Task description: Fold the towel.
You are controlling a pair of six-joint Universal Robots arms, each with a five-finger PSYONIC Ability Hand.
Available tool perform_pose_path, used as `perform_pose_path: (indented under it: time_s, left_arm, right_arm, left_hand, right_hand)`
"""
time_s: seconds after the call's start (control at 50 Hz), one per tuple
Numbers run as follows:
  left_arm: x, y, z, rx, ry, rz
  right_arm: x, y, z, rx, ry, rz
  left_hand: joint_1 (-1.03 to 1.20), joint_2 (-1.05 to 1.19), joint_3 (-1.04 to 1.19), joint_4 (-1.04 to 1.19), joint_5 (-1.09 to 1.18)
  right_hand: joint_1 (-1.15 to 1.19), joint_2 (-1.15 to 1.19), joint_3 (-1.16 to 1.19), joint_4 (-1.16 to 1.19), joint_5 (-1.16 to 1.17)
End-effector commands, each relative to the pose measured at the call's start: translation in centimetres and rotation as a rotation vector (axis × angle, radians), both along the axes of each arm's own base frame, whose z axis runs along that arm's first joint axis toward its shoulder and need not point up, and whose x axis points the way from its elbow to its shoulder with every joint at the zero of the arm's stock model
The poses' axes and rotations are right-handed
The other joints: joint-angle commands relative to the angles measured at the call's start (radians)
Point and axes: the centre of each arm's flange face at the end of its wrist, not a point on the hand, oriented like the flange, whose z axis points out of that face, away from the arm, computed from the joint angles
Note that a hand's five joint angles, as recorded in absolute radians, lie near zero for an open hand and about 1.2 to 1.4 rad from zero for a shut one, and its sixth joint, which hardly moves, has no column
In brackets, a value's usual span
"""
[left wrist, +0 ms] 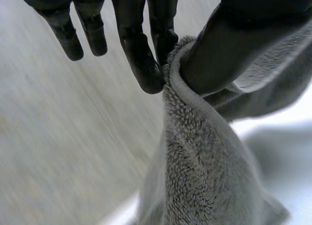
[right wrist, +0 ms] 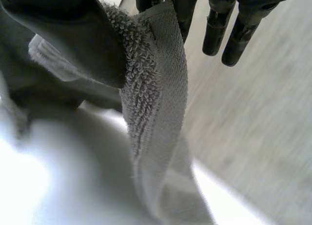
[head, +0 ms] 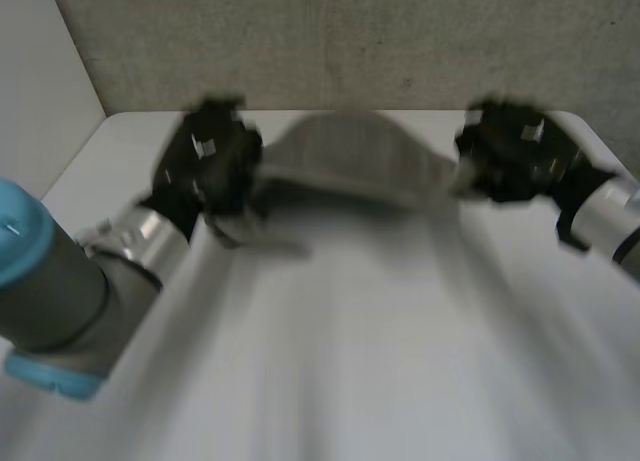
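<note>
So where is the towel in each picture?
Head view: the towel is stretched between the left hand and the right hand at the far end of the white table.
Left wrist view: the towel hangs from the left hand's thumb-and-finger pinch.
Right wrist view: the towel hangs from the right hand's pinch.
Shared landmark: the white table below.

towel: grey terry cloth, rough looped pile, flatter woven band at edge
left hand: black, smooth, faint sheen, plastic-like
right hand: same black smooth finish
table: white, smooth
left arm: grey matt shell
wall: grey, matt, rough
</note>
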Motion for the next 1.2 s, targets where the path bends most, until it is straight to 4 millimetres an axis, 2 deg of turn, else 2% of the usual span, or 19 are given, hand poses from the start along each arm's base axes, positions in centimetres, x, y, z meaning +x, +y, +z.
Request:
perform_pose_path:
  time_s: [0.02,0.12,0.2,0.24,0.26,0.3,0.38,0.46,0.52,0.72,0.78,0.98,1.0,1.02,1.04,1.06,1.14,1.18,1.2]
  left_arm:
    - [0.2,1.6,-8.3,0.254,-0.128,-0.007]
    - [0.2,1.7,-10.0,0.325,-0.172,-0.006]
    - [0.1,1.7,-9.8,0.332,-0.189,-0.007]
    - [-0.2,1.7,-9.2,0.320,-0.188,-0.003]
    - [-0.2,1.7,-9.2,0.320,-0.188,-0.003]
    - [-0.1,1.3,-8.7,0.300,-0.186,0.048]
    - [0.2,0.9,-8.5,0.282,-0.185,0.131]
    - [1.0,0.1,-8.5,0.271,-0.188,0.262]
    - [1.1,0.0,-8.6,0.269,-0.189,0.286]
    - [0.4,2.0,-9.4,0.297,-0.225,0.257]
    - [0.8,2.5,-9.9,0.315,-0.240,0.272]
    - [2.1,1.1,-9.9,0.307,-0.239,0.379]
    - [2.1,0.8,-9.7,0.302,-0.233,0.382]
    - [2.1,0.5,-9.5,0.297,-0.227,0.385]
    - [2.1,0.5,-9.5,0.297,-0.227,0.385]
    - [2.2,0.2,-9.3,0.291,-0.217,0.387]
    - [2.5,-0.6,-8.4,0.273,-0.198,0.393]
    - [2.1,-0.8,-4.8,0.187,-0.141,0.359]
    - [2.1,-0.8,-4.8,0.187,-0.141,0.359]
  right_arm:
    - [-0.7,2.4,-6.7,0.213,0.244,-0.019]
    - [-1.6,1.8,-7.8,0.230,0.339,-0.102]
    - [-1.8,1.1,-7.6,0.219,0.322,-0.141]
    - [-1.9,0.9,-7.4,0.214,0.303,-0.151]
    - [-2.0,0.8,-7.2,0.212,0.279,-0.161]
    - [-2.1,0.6,-6.8,0.214,0.248,-0.175]
    - [-3.0,0.0,-5.3,0.194,0.174,-0.213]
    - [-3.4,-0.3,-4.8,0.186,0.154,-0.216]
    - [-3.6,-0.3,-4.5,0.182,0.145,-0.214]
    - [-3.9,-0.4,-4.8,0.222,0.102,-0.234]
    - [-3.9,-0.5,-4.8,0.229,0.091,-0.236]
    - [-5.7,-2.0,-4.3,0.238,-0.006,-0.306]
    - [-5.8,-2.0,-4.2,0.239,-0.011,-0.308]
    - [-5.6,-1.9,-4.2,0.243,-0.012,-0.304]
    - [-5.6,-1.8,-4.2,0.243,-0.012,-0.304]
    - [-5.6,-1.7,-4.2,0.244,-0.003,-0.300]
    - [-5.4,-1.6,-3.8,0.231,-0.001,-0.298]
    - [-5.4,-1.4,-1.4,0.170,-0.018,-0.286]
    - [-5.4,-1.4,-1.4,0.170,-0.018,-0.286]
  left_hand:
    - [0.091,0.041,-0.052,-0.059,0.074]
    - [0.091,0.041,-0.052,-0.059,0.074]
    - [0.091,0.041,-0.052,-0.059,0.074]
    - [-0.282,-0.332,-0.052,-0.059,-0.300]
    - [-0.284,-0.334,-0.052,-0.059,-0.302]
    - [-0.521,-0.571,-0.052,-0.059,-0.538]
    - [-0.592,-0.642,-0.052,-0.059,-0.610]
    - [-0.633,-0.683,-0.052,-0.059,-0.651]
    - [-0.634,-0.683,-0.052,-0.059,-0.651]
    - [-0.619,-0.669,-0.052,-0.059,-0.637]
    - [-0.616,-0.666,-0.052,-0.059,-0.634]
    - [-0.613,-0.663,-0.052,-0.059,-0.631]
    - [-0.578,-0.628,-0.052,-0.059,-0.596]
    - [-0.339,-0.389,-0.052,-0.059,-0.357]
    - [-0.337,-0.387,-0.052,-0.059,-0.355]
    - [0.087,0.037,-0.052,-0.059,0.069]
    - [0.091,0.041,-0.052,-0.059,0.074]
    - [0.091,0.041,-0.052,-0.059,0.074]
    - [0.091,0.041,-0.052,-0.059,0.074]
  right_hand:
    - [0.045,0.054,-0.044,-0.076,0.056]
    - [0.045,0.054,-0.044,-0.076,0.056]
    - [0.045,0.054,-0.044,-0.076,0.056]
    - [0.045,0.054,-0.044,-0.076,0.056]
    - [0.045,0.054,-0.044,-0.076,0.056]
    - [0.045,0.054,-0.044,-0.076,0.056]
    - [0.045,0.054,-0.044,-0.076,0.056]
    - [0.045,0.054,-0.044,-0.076,0.056]
    - [0.045,0.054,-0.044,-0.076,0.056]
    - [0.045,0.054,-0.044,-0.076,0.056]
    - [0.045,0.054,-0.044,-0.076,0.056]
    - [0.045,0.054,-0.044,-0.076,0.056]
    - [0.045,0.054,-0.044,-0.076,0.056]
    - [0.045,0.054,-0.044,-0.076,0.056]
    - [0.045,0.054,-0.044,-0.076,0.056]
    - [0.045,0.054,-0.044,-0.076,0.056]
    - [0.045,0.054,-0.044,-0.076,0.056]
    - [0.045,0.054,-0.044,-0.076,0.056]
    - [0.045,0.054,-0.044,-0.076,0.056]
